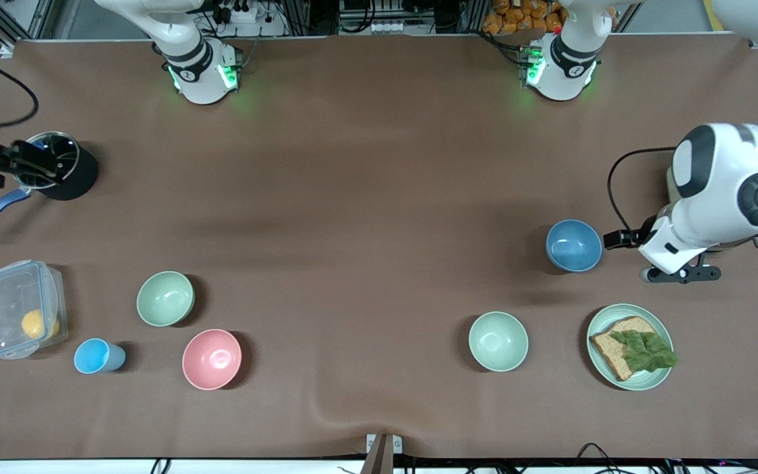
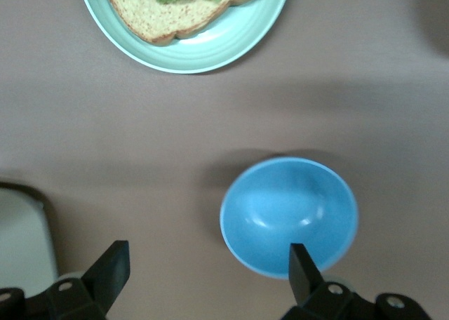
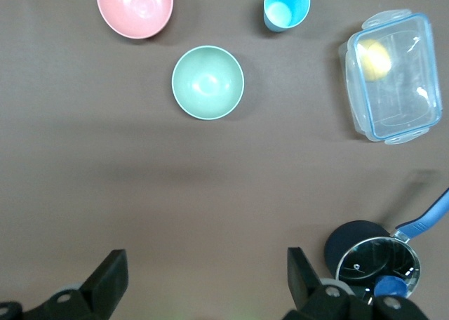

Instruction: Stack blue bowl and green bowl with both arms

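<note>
Sky-blue round matte bowl (image 1: 574, 245) noted at mid-height of the front frame, toward the left arm's end, standing alone. Sage-green round matte bowl (image 1: 165, 298) logged in the lower half, toward the right arm's end, well apart. Left gripper (image 2: 207, 278) spread wide beside the blue bowl; right gripper (image 3: 203, 278) spread wide, empty. Nothing gripped, nothing stacked — all steps outstanding.

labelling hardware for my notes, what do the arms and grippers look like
Both arms are glossy white with rounded housings, black joint bands and dark round joint caps; green lights glow at the bases. A black cable loops beside the left arm's wrist. The left gripper and right gripper have black, wedge-shaped fingers.
</note>
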### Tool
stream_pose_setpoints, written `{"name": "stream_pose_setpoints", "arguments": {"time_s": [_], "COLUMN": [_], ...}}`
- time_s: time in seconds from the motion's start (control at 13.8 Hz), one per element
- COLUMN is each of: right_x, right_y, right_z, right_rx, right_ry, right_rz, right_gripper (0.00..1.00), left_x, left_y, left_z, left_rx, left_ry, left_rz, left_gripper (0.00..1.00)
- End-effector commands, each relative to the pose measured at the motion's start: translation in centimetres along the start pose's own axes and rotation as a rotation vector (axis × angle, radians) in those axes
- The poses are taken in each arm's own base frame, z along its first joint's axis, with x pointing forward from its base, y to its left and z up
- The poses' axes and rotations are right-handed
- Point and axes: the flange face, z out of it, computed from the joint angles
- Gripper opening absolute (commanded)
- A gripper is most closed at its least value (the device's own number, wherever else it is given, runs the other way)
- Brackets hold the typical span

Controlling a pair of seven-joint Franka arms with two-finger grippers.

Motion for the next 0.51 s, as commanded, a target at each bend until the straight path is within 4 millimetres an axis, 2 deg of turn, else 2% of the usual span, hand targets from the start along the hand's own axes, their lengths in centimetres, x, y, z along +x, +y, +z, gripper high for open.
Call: {"name": "stream_pose_setpoints", "arguments": {"time_s": [0.0,0.44], "right_x": [3.0,7.2], "right_y": [1.8,1.9], "right_z": [5.0,15.5], "right_rx": [-0.003,0.014], "right_ry": [-0.052,-0.103], "right_rz": [0.028,0.025], "right_gripper": [1.00,1.00], "left_x": [-1.1,-1.0], "left_y": [-1.5,-1.2], "left_z": [3.7,8.5], "left_rx": [0.003,-0.013], "left_ry": [0.051,-0.014], "left_rz": [-0.032,-0.031], "left_gripper": [1.00,1.00]}}
